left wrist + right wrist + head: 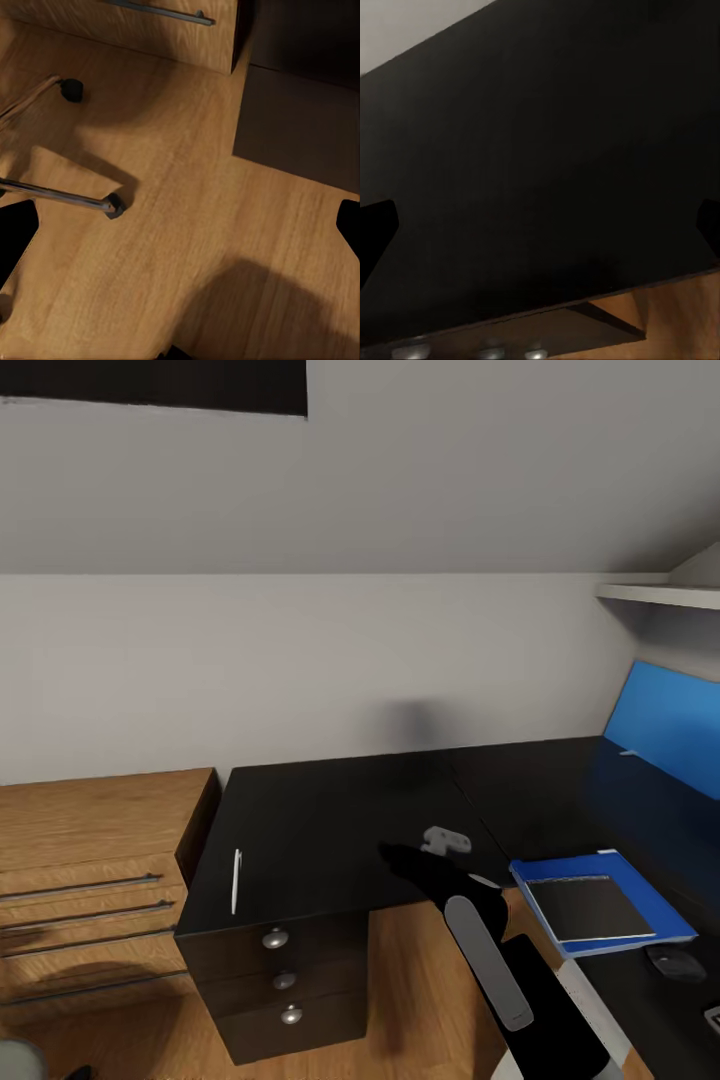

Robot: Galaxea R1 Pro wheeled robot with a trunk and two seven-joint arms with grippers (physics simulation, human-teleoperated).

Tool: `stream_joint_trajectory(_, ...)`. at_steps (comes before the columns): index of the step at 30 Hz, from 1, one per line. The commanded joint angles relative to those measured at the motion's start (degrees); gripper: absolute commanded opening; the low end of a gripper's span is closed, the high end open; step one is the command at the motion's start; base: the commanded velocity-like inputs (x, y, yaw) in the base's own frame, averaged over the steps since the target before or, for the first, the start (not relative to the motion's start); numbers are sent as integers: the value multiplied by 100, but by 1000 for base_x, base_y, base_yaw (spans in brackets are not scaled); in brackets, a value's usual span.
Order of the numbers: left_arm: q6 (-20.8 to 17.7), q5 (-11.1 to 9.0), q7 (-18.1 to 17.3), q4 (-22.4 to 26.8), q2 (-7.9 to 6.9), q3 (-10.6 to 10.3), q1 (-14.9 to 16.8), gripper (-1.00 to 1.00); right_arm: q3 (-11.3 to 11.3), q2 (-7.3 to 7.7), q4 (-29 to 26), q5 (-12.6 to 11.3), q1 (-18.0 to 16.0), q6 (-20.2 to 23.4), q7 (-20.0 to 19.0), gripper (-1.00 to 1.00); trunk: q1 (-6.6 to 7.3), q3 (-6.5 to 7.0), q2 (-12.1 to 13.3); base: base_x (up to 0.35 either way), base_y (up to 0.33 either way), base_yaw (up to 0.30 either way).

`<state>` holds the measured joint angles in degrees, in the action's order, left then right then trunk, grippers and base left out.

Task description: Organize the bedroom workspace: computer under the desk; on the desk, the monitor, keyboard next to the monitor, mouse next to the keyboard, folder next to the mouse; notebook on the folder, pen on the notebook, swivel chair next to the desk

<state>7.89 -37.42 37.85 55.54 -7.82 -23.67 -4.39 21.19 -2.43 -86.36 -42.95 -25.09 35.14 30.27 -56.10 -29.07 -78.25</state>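
Observation:
The glossy black desk fills the middle of the head view. On its left part, near the front edge, lies the thin white pen. To the right, the blue folder rests on the desk with the grey notebook on top. The dark mouse sits just in front of the folder. A wide flat panel with a blue face, apparently the monitor, stands at the far right. My right gripper hovers open over the bare desk top, between pen and folder. My left gripper hangs open above the floor, close to the swivel chair's chrome legs.
A light-wood dresser with long bar handles stands against the desk's left end. The desk's three drawers with silver knobs face me. A white shelf juts out at the upper right. Wooden floor lies below the left arm.

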Motion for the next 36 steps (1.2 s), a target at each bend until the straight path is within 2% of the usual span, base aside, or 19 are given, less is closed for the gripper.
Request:
stream_joint_trajectory(1, 49, -65, 24, 6, -21, -24, 2, 100, 18, -11, -6, -28, -5, -22, 70, 100, 0, -9, -3, 0, 0, 254)
stream_joint_trajectory(8, 70, -86, 28, 1, -95, -1, 1, 100, 334, -41, -3, 37, -5, -123, 259, 100, 0, -39, -3, 0, 0, 252)
stream_joint_trajectory(10, 74, -94, 29, 5, -151, 8, 0, 100, 545, -61, 10, 47, -5, -287, 482, 100, 0, -47, -3, 0, 0, 250)
stream_joint_trajectory(14, 79, -97, -29, 15, -194, 14, 0, 100, 817, -71, 69, 60, -5, -460, 723, 100, 0, -66, -3, 0, 0, 247)
stream_joint_trajectory(20, 82, -98, -302, 18, -228, 20, 1, 100, 937, -73, 89, 66, -5, -522, 813, 100, 0, -94, -3, 0, 0, 244)
stream_joint_trajectory(30, 356, -104, -414, 60, -225, 0, 1, 100, 965, -74, 92, 58, -5, -534, 830, 100, 0, -142, -3, 0, 0, 238)
stream_joint_trajectory(36, 354, -106, -418, 487, -213, -11, 4, 100, 999, -63, 82, 52, -5, -527, 819, 100, 0, -156, -3, 0, 0, 110)
